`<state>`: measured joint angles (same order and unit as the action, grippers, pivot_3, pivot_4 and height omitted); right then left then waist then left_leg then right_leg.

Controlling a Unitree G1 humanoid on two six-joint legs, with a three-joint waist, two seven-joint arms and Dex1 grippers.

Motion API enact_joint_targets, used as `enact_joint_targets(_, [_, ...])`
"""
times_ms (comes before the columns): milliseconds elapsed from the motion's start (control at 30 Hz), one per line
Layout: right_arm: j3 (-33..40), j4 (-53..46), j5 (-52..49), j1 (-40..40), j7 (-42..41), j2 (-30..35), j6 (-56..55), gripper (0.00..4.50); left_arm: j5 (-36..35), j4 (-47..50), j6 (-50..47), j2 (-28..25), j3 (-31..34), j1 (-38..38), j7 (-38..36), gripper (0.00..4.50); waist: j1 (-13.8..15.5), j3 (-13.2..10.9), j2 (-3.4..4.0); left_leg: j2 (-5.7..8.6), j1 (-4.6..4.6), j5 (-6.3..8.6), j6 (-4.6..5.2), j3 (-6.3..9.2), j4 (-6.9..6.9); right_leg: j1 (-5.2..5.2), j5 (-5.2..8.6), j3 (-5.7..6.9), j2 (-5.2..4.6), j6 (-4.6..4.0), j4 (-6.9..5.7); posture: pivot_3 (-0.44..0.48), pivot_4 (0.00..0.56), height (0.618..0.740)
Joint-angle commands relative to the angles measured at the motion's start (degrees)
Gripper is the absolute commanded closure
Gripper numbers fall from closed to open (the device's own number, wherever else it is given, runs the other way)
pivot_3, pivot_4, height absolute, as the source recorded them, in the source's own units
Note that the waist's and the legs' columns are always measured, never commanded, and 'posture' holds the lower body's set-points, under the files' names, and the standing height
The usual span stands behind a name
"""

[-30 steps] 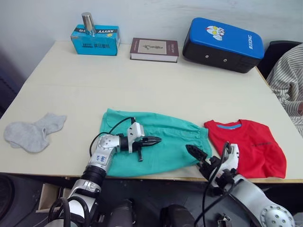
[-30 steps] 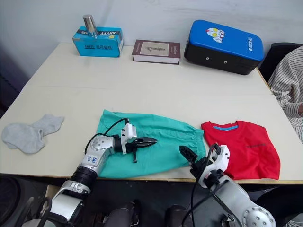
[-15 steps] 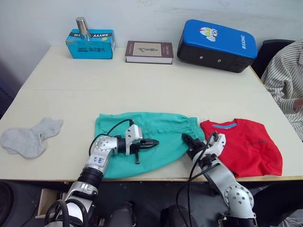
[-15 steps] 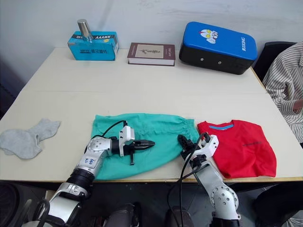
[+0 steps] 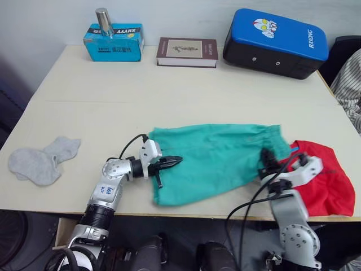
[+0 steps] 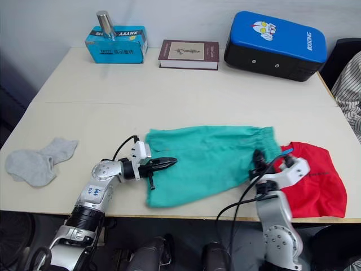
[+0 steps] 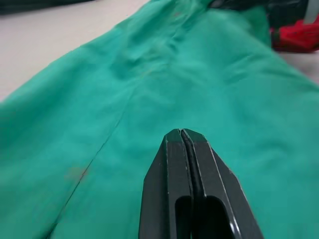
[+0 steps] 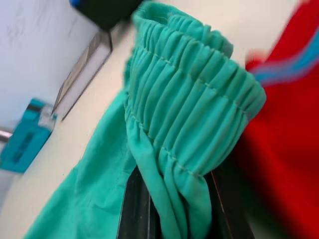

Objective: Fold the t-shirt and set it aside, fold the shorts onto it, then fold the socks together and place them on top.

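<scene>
Right gripper (image 6: 260, 164) grips the gathered waistband of the shorts (image 5: 217, 155), whose waistband end overlaps the t-shirt (image 5: 330, 183). Left gripper (image 5: 169, 162), fingers pressed together, rests on the leg end. Lift evenly; keep the cloth taut. Socks (image 5: 39, 161) lie well apart.

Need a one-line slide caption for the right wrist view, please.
Right pincer shut on the shorts' gathered waistband, lifted over the red t-shirt.

You have teal-green shorts (image 5: 217, 158), a bright red t-shirt (image 5: 327, 183) with a blue collar strip, light grey socks (image 5: 39, 161), all on a cream desk (image 5: 186, 93)
</scene>
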<state>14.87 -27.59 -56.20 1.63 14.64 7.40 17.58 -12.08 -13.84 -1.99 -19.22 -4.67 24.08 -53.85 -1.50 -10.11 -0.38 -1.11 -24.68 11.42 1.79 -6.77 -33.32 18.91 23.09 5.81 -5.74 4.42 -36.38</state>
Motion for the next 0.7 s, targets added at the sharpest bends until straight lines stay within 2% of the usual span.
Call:
enact_joint_targets(33, [-6.6, -7.9, 6.5, 3.0, -2.9, 4.9, 3.9, 4.48, 0.9, 2.7, -1.1, 0.1, -0.2, -1.3, 3.0, 4.5, -0.4, -0.1, -0.13, -0.01, 0.03, -0.02, -0.04, 0.0, -0.04, 0.07, -0.01, 0.0, 0.0, 0.02, -0.23, 0.0, 0.15, 0.74])
enact_joint_targets(167, [-17.3, -7.5, 17.5, 6.9, -5.4, 10.5, 9.7, 4.48, 1.5, 2.9, -2.1, -0.2, 0.0, -1.8, 5.3, 4.5, -0.2, -0.2, -0.3, -0.22, 0.25, -0.21, -0.36, 0.02, 0.01, 0.12, 0.02, 0.02, 0.24, -0.01, -0.58, 0.0, 0.15, 0.74])
enact_joint_targets(267, [-24.6, -5.0, 24.4, 9.7, -8.2, 12.0, 12.0, 4.48, 1.5, 3.0, -2.6, -1.0, 0.2, -2.2, 5.9, 4.5, 0.0, -0.3, -0.41, -0.28, 0.23, -0.29, -0.44, 0.02, 0.01, 0.26, 0.06, 0.03, 0.26, -0.08, -0.73, 0.0, 0.15, 0.74])
enact_joint_targets(367, [-31.4, -0.7, 31.8, 11.0, -10.0, 11.7, 13.2, 4.48, 1.6, 3.7, -3.0, -2.3, 0.3, -3.3, 6.0, 4.5, -0.1, -0.4, -0.54, -0.27, 0.2, -0.41, -0.35, -0.03, -0.01, 0.27, 0.06, 0.02, 0.23, -0.09, -0.72, 0.0, 0.15, 0.74])
enact_joint_targets(500, [-34.9, 3.7, 34.9, 11.0, -13.2, 7.9, 12.7, 4.48, 0.8, 5.7, -4.3, -4.1, 1.7, -5.2, 6.6, 4.5, -0.1, -0.4, -0.59, -0.27, 0.17, -0.47, -0.37, -0.05, 0.0, 0.29, 0.06, 0.01, 0.2, -0.11, -0.7, 0.0, 0.15, 0.74])
enact_joint_targets(600, [-34.2, 5.8, 30.8, 12.7, -19.7, 6.4, 17.0, 3.83, 0.1, 7.2, -4.7, -5.3, 2.9, -6.8, 6.9, 4.5, -0.4, -0.4, -0.66, -0.31, 0.17, -0.49, -0.41, -0.09, 0.02, 0.38, 0.06, 0.02, 0.21, -0.11, -0.84, 0.0, 0.15, 0.74])
enact_joint_targets(700, [-33.0, 7.4, 30.2, 14.2, -25.3, 6.9, 17.2, 2.86, -1.0, 8.2, -5.3, -5.6, 4.1, -7.7, 7.2, 4.5, -0.2, -0.5, -0.71, -0.33, 0.19, -0.5, -0.44, -0.1, 0.0, 0.51, 0.06, 0.02, 0.2, -0.12, -1.1, 0.0, 0.15, 0.74])
